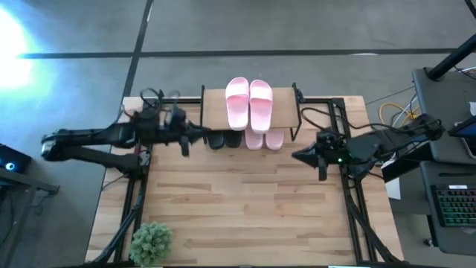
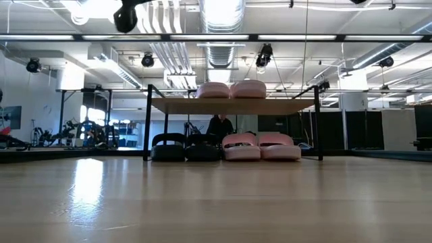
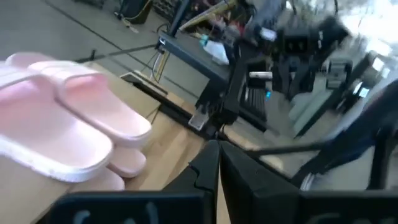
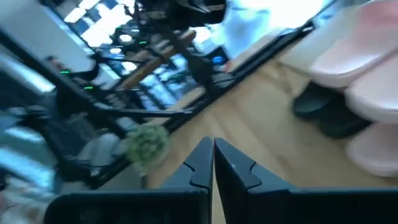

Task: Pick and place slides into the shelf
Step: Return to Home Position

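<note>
Pressed-together fingers [image 3: 202, 171] on left gripper [image 3: 217, 152] and right gripper [image 4: 212, 149], either side of shelf [image 2: 233, 106] holding six slides [image 1: 249, 104].

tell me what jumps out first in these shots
A pink pair sits atop the shelf at the far edge of the table, with black slides and more pink slides lined up beneath. The left gripper and right gripper, both shut and empty, flank the shelf.

Two pale pink slides [image 1: 249, 104] lie side by side on the shelf [image 1: 214, 112], with a black pair [image 1: 223, 139] and another pink pair [image 1: 265, 139] poking out beneath it, the left gripper [image 1: 195, 134] just beside its left end, the right gripper [image 1: 297, 155] near its right end, and a green plant [image 1: 151, 242] well apart from it.
</note>
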`<state>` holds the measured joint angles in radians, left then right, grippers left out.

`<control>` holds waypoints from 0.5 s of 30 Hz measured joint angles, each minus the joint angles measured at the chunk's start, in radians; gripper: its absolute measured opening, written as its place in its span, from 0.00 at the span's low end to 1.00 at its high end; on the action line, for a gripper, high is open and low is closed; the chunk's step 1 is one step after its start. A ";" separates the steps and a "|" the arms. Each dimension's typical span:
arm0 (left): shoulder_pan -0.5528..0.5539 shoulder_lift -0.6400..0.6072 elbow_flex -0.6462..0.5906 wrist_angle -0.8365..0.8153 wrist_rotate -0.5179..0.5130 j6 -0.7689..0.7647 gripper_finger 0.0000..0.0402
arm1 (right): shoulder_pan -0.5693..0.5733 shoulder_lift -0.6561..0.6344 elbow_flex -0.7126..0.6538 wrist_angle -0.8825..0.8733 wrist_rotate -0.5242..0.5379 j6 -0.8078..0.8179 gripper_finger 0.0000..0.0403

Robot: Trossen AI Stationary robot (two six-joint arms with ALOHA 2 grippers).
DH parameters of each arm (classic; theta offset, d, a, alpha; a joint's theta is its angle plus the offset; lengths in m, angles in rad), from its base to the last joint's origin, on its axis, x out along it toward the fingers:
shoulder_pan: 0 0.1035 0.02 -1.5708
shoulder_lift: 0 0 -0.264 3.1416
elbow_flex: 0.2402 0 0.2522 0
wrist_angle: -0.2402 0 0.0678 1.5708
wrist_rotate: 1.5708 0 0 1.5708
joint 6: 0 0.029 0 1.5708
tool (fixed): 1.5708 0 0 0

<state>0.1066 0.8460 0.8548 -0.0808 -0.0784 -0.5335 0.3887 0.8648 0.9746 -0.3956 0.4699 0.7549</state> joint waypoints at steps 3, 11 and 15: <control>-0.123 0.034 0.046 -0.029 -0.133 0.043 0.00 | 0.020 -0.006 -0.081 0.097 -0.023 0.002 0.02; -0.384 -0.097 -0.065 -0.038 -0.391 0.045 0.00 | 0.021 -0.201 -0.401 0.387 -0.052 -0.018 0.02; -0.407 -0.178 -0.167 -0.040 -0.368 0.077 0.00 | 0.019 -0.329 -0.502 0.435 -0.117 -0.098 0.02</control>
<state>-0.3004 0.6682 0.6874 -0.1210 -0.4463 -0.4563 0.4082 0.5358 0.4726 0.0398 0.3529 0.6569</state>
